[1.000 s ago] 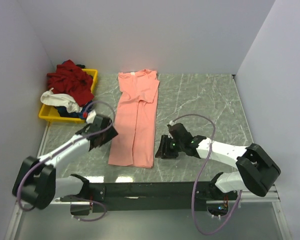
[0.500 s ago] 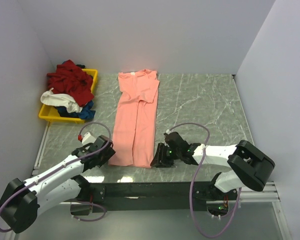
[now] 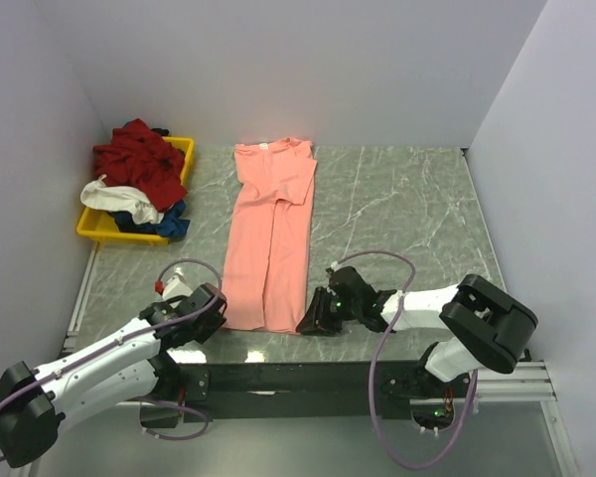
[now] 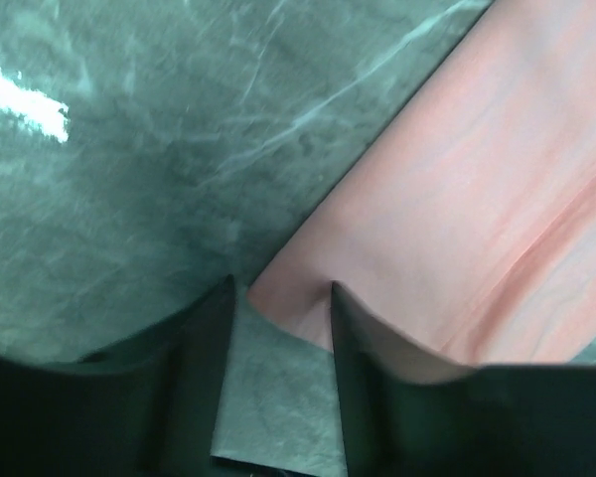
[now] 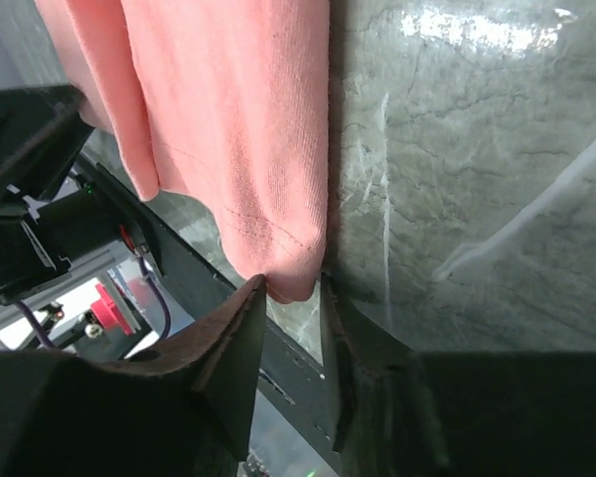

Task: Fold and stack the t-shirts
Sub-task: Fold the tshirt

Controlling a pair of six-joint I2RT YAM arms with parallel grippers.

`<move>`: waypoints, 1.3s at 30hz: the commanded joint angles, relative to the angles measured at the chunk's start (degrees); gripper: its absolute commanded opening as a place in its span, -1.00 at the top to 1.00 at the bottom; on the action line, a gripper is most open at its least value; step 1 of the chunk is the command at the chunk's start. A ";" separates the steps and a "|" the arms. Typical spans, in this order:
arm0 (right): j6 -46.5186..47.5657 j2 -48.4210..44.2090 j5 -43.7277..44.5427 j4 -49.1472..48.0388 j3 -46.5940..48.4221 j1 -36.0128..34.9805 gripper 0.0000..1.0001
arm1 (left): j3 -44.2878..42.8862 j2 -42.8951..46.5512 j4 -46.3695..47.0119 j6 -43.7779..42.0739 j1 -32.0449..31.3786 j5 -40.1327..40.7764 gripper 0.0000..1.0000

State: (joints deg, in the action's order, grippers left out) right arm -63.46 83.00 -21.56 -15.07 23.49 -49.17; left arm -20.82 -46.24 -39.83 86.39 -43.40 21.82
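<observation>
two hem corners of the salmon-pink t-shirt (image 3: 268,248), by the near edge of the desk (image 3: 397,209), should be pinched evenly; the left jaws stand apart, and the right jaws do too.

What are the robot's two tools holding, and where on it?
Nothing is clearly held yet. The left tool and the right tool each have a bottom corner of the pink t-shirt between open jaws.

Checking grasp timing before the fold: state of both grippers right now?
Left gripper: open, astride the pink t-shirt's near corner.
Right gripper: open, astride its other near corner.
</observation>
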 commanded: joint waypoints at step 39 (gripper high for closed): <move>10.62 -49.00 3.89 41.17 -8.48 3.64 1.00 | -11.25 -5.62 -4.90 5.28 -36.85 -3.11 0.99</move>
State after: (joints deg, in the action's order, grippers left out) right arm -55.72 33.50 -19.84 22.00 9.87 -45.50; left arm -28.14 -52.01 -41.54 89.86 -79.61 15.03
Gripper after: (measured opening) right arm 0.008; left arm 0.012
